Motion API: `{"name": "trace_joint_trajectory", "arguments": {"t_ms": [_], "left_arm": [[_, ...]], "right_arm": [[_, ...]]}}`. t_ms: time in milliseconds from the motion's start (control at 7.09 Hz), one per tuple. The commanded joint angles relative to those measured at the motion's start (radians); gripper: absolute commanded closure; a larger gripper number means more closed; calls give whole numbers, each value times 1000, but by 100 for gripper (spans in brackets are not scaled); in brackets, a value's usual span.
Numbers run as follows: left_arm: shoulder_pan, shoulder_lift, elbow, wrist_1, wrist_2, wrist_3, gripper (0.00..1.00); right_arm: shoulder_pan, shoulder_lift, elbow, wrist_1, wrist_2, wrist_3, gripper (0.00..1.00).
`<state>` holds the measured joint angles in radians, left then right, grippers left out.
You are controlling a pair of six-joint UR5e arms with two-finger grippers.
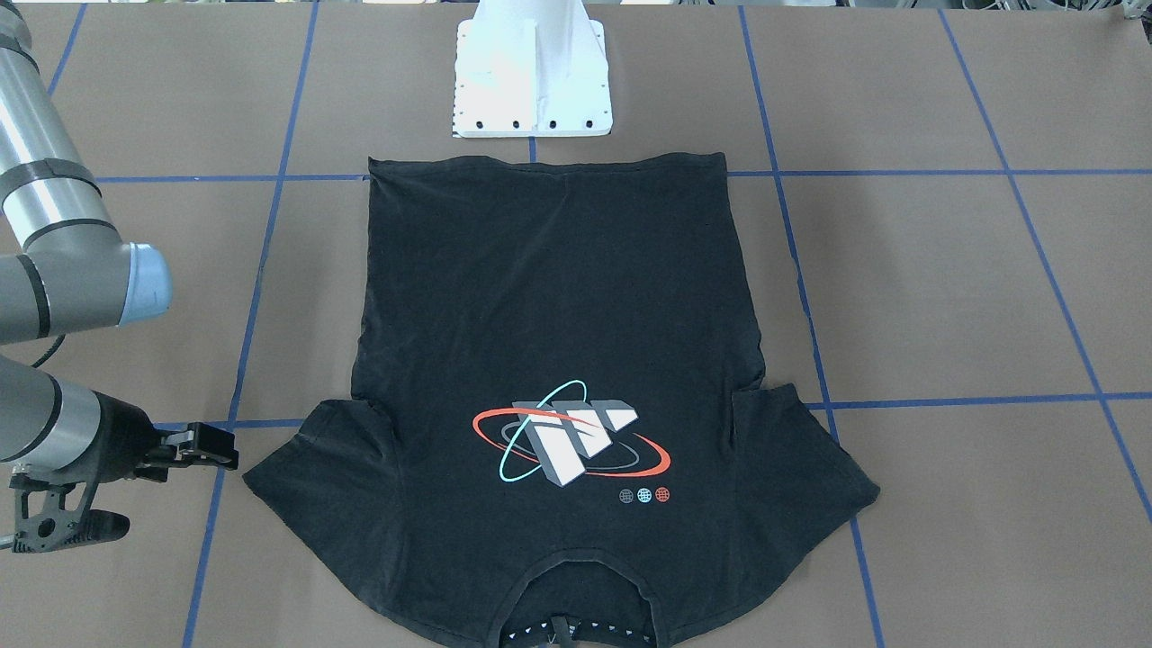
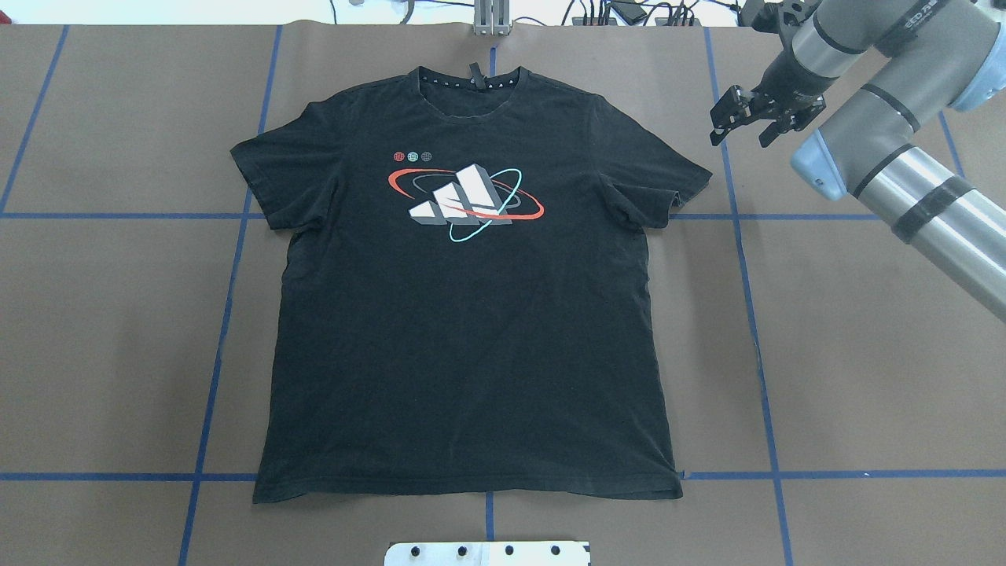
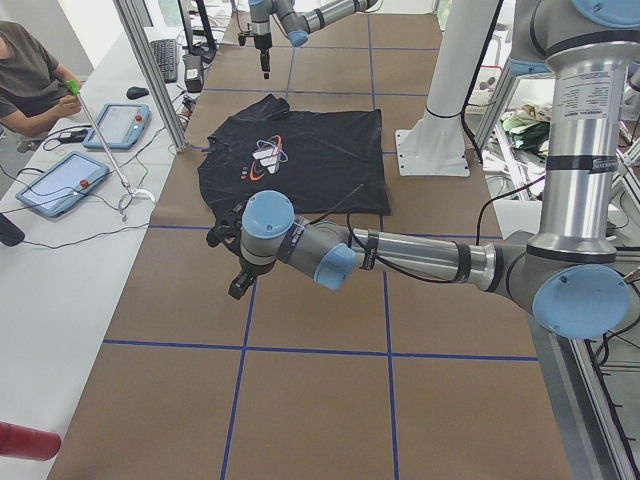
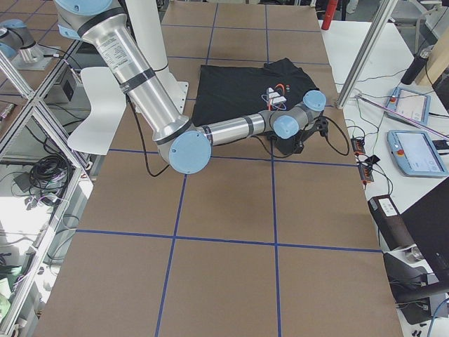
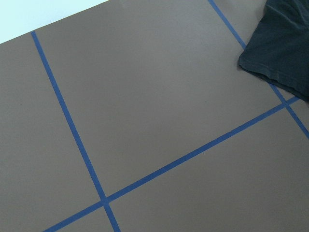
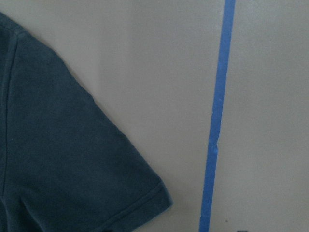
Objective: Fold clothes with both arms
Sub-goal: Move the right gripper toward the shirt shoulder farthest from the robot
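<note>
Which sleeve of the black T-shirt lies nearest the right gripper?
The sleeve on the robot's right; the right gripper is just beyond its hem, the other sleeve far across the shirt.

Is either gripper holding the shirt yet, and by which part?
The right gripper holds nothing: its jaws stand open beside a sleeve of the T-shirt, apart from it. The left gripper is open too and holds nothing.

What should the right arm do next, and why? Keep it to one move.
Probably bring the right gripper inward and down onto the edge of the nearest sleeve to pinch it. The T-shirt lies flat, logo up and unfolded, and that gripper is open beside the sleeve, apart from it and holding nothing.
</note>
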<state>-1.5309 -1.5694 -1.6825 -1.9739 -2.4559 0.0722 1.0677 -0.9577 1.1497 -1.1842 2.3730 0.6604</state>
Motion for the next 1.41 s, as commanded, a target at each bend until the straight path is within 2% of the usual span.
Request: {"name": "trace_joint_trajectory", "arguments": {"t_ms": [0, 564, 847, 1129, 1270], "left_arm": [[0, 2, -5, -2, 0, -2, 0], [0, 0, -2, -2, 0, 0, 0], [0, 2, -5, -2, 0, 0, 0], [0, 5, -9, -2, 0, 1, 0], [0, 5, -9, -2, 0, 1, 0]], "right_arm": [[-24, 20, -68, 64, -3, 39, 14], [-63, 20, -93, 64, -54, 39, 27], [-64, 25, -113, 66, -54, 39, 29], [-64, 27, -114, 66, -54, 39, 37], [-66, 27, -114, 66, -55, 39, 37]]}}
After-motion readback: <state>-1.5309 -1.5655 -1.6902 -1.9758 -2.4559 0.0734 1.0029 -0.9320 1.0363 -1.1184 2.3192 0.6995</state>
